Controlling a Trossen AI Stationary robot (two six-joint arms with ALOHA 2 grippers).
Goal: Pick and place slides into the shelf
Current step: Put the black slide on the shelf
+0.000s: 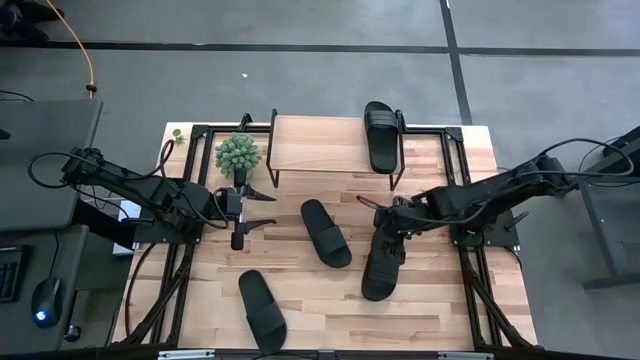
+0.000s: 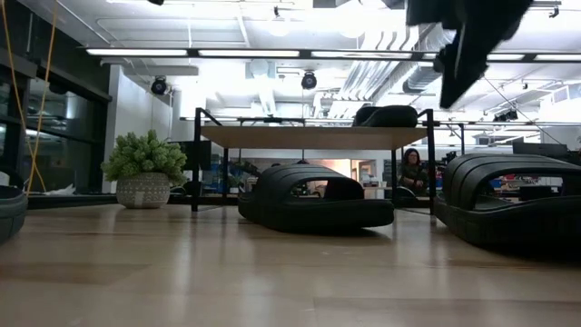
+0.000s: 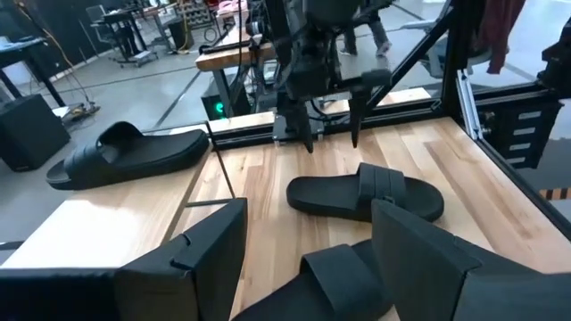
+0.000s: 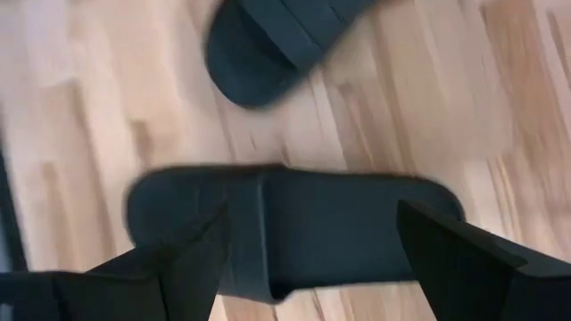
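High view, right gripper (image 1: 393,222): fingers spread wide, poised over the right-hand slide (image 1: 380,262) on the counter (image 1: 420,310), not pinching it.
Left gripper (image 1: 262,210): fingers apart, empty, beside the plant (image 1: 237,155).
Shelf (image 1: 320,145): one slide (image 1: 381,135) on top.
Other slides: one mid-counter (image 1: 326,232), one near the front edge (image 1: 262,309).

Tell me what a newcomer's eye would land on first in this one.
Black slides scattered on the table: one already on the shelf at the far edge, three on the tabletop. The right gripper, fingers open, hangs above the right-hand slide. The left gripper waits open beside a small potted plant.
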